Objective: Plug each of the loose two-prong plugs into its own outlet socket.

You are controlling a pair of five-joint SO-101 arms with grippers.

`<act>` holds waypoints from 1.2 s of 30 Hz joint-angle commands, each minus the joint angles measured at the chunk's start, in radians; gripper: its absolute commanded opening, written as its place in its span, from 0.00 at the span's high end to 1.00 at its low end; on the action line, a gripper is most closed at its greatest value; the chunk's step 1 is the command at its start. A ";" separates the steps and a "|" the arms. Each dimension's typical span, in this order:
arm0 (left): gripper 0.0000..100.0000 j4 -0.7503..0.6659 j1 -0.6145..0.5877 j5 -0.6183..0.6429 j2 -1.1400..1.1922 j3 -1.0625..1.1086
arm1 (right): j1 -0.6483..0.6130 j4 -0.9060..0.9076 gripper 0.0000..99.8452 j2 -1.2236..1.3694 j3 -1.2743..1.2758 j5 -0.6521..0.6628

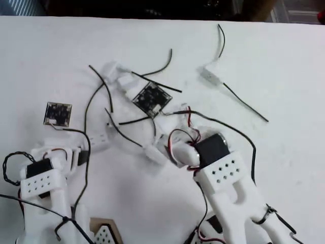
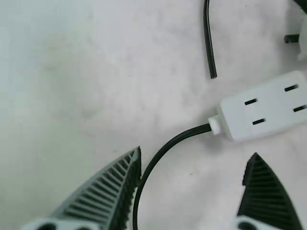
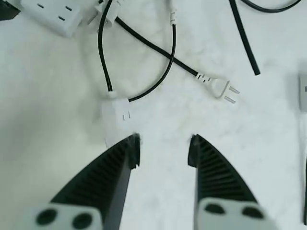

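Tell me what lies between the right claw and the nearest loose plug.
Bare table separates the right claw from the plug, seen in the right wrist view.

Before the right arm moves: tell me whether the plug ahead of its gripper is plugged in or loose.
Loose. The plug lies on the table with both prongs fully bare.

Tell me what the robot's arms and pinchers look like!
The left arm and right arm are chunky white plastic with black motor blocks, little round holes and thin black and red wires. The left gripper and right gripper have pointy, ribbed fingers, grey or black, on white bases.
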 commanded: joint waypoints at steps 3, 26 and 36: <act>0.66 -0.015 -0.005 -0.003 -0.024 -0.003 | -0.005 -0.134 0.85 -0.027 0.127 -0.006; 0.66 -0.014 -0.005 -0.003 -0.024 -0.003 | -0.245 -0.101 0.77 0.292 0.078 -0.158; 0.66 -0.014 -0.005 -0.003 -0.024 -0.003 | -0.318 -0.128 0.77 0.463 0.003 -0.206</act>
